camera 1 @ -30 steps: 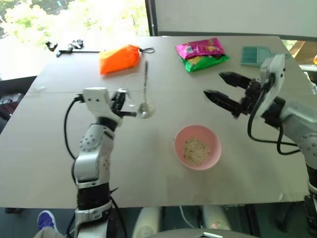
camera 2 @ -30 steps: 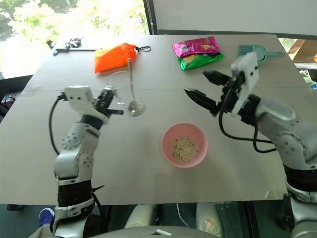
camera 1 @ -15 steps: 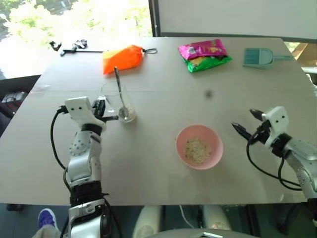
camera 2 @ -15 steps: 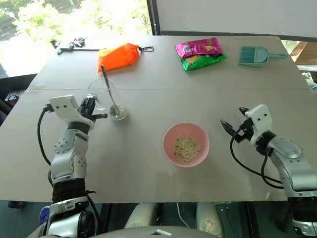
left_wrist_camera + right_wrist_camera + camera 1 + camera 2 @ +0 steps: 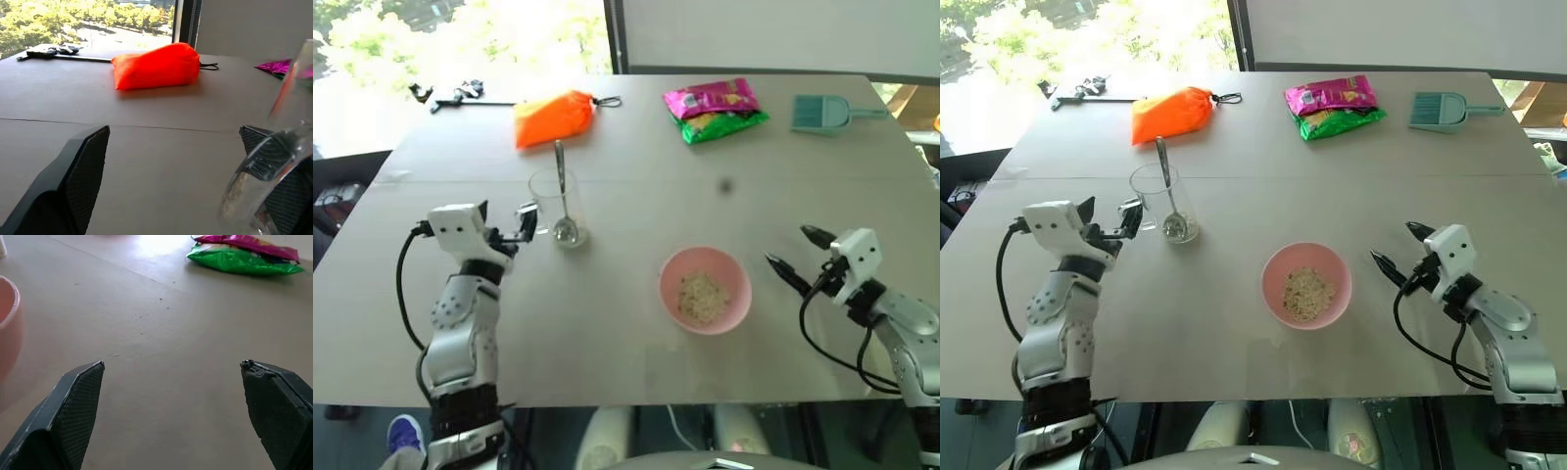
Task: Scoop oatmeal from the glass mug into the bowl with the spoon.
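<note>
I have the small clear glass mug with a side handle (image 5: 1157, 201) standing upright on the grey table (image 5: 1234, 323), left of centre, with the slim silver metal spoon (image 5: 1167, 196) leaning inside it, handle tip sticking out above the rim toward the orange pouch (image 5: 1171, 112). The round shallow pink bowl (image 5: 1306, 286) sits nearer the middle, well apart from the mug, with a small heap of pale flaky oatmeal (image 5: 1306, 290) in its bottom.

Left gripper (image 5: 1107, 220): fingers spread wide, empty, just beside the mug on its handle side; from the wrist camera the glass sits against the inner face of one finger, though I cannot tell whether they touch. Right gripper (image 5: 1398, 251): also spread wide and empty, near the bowl's right side, not touching it.

Handling notes, my judgement:
- Mug: rigid, smooth, likely slippery and breakable; light enough to tip. Take it round the body low down, or brace it at the handle.
- Spoon: stiff, thin, light; the free handle end above the rim is the only clean place to pinch. It may swivel between flat pads.
- Oatmeal: loose, spills if the spoon tilts.
</note>
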Robot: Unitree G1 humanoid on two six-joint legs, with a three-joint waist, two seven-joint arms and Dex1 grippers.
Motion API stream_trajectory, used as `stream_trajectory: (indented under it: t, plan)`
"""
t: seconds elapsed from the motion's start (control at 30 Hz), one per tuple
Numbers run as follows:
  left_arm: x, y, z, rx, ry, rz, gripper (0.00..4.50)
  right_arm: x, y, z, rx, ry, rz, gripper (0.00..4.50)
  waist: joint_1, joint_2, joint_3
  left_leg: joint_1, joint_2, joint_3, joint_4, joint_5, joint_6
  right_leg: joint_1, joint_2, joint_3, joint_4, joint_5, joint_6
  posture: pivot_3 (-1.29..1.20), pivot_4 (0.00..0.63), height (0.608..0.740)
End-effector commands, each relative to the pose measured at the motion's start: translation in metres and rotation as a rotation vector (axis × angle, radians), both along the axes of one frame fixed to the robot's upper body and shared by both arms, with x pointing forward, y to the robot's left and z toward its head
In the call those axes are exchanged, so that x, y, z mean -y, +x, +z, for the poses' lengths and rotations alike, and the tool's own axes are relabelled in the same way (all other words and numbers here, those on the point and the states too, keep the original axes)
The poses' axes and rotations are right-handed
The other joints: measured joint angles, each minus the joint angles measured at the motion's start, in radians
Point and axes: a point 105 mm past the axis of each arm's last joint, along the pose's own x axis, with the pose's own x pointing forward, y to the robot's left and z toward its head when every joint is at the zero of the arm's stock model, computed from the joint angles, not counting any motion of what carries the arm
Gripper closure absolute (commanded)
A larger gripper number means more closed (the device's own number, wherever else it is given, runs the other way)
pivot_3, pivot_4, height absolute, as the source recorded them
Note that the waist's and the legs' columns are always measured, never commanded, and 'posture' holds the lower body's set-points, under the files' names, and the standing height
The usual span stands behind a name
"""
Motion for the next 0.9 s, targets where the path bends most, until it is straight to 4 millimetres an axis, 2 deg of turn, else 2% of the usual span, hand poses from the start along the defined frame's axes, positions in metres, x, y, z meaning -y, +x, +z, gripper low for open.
stream_trajectory:
  t: [0.03, 0.17, 0.33, 0.43, 0.5, 0.6, 0.73, 0.8, 0.9]
  plan:
    - [-0.002, -0.015, 0.011, 0.006, 0.026, -0.022, 0.03, 0.008, -0.007, 0.009, 0.043, -0.016, 0.010, 0.00, 0.001, 0.000, 0.000, 0.002, 0.000, 0.001, -0.001, 0.000, 0.000, 0.001, 0.000, 0.001, 0.000, 0.000, 0.000, 0.00, 0.150, 0.740]
    - [-0.005, -0.027, 0.009, -0.003, 0.022, -0.056, 0.03, 0.015, -0.011, 0.008, 0.026, -0.018, 0.015, 0.00, 0.003, 0.000, 0.000, 0.010, 0.000, 0.002, -0.002, 0.000, 0.001, 0.007, 0.000, 0.003, 0.000, 0.000, 0.000, 0.00, 0.150, 0.740]
    - [-0.001, -0.049, 0.006, -0.013, 0.068, -0.124, 0.03, 0.017, -0.026, 0.010, 0.008, -0.025, 0.061, 0.00, 0.004, 0.000, 0.000, 0.010, 0.001, 0.003, -0.003, 0.000, 0.000, 0.007, 0.000, 0.004, 0.000, 0.000, 0.000, 0.00, 0.150, 0.740]
    - [0.010, -0.060, -0.001, -0.048, 0.078, -0.210, 0.03, 0.018, -0.038, 0.008, -0.010, -0.023, 0.081, 0.00, 0.004, 0.000, 0.000, 0.010, 0.001, 0.003, -0.003, -0.001, 0.001, 0.007, 0.000, 0.004, -0.001, 0.000, 0.000, 0.00, 0.150, 0.740]
    - [0.024, -0.073, -0.005, -0.078, 0.111, -0.307, 0.03, 0.020, -0.054, 0.003, -0.045, -0.019, 0.102, 0.00, 0.006, 0.000, 0.000, 0.010, 0.001, 0.004, -0.003, -0.001, 0.002, 0.007, 0.000, 0.004, -0.001, 0.000, 0.000, 0.00, 0.150, 0.740]
    - [0.035, -0.096, -0.014, -0.143, 0.095, -0.419, 0.03, 0.029, -0.074, 0.000, -0.082, -0.009, 0.091, 0.00, 0.009, 0.000, 0.000, 0.010, 0.001, 0.005, -0.005, -0.003, 0.004, 0.007, 0.000, 0.005, -0.003, 0.000, 0.000, 0.00, 0.150, 0.740]
    - [0.028, -0.114, -0.024, -0.241, 0.108, -0.474, 0.03, 0.046, -0.093, 0.000, -0.125, -0.003, 0.038, 0.00, 0.010, 0.001, 0.000, 0.013, 0.002, 0.007, -0.009, -0.003, 0.005, 0.007, 0.000, 0.007, -0.003, 0.000, -0.001, 0.00, 0.150, 0.740]
    - [0.020, -0.116, -0.026, -0.269, 0.103, -0.450, 0.03, 0.047, -0.100, 0.001, -0.135, -0.006, 0.031, 0.00, 0.010, 0.001, 0.000, 0.016, 0.003, 0.008, -0.011, -0.003, 0.005, 0.008, 0.000, 0.008, -0.003, 0.000, -0.001, 0.00, 0.150, 0.740]
    - [0.021, -0.116, -0.026, -0.277, 0.088, -0.463, 0.03, 0.045, -0.100, 0.003, -0.137, -0.015, 0.032, 0.00, 0.011, 0.001, 0.000, 0.025, 0.003, 0.010, -0.015, -0.003, 0.005, 0.015, 0.000, 0.010, -0.004, -0.001, -0.001, 0.00, 0.150, 0.740]
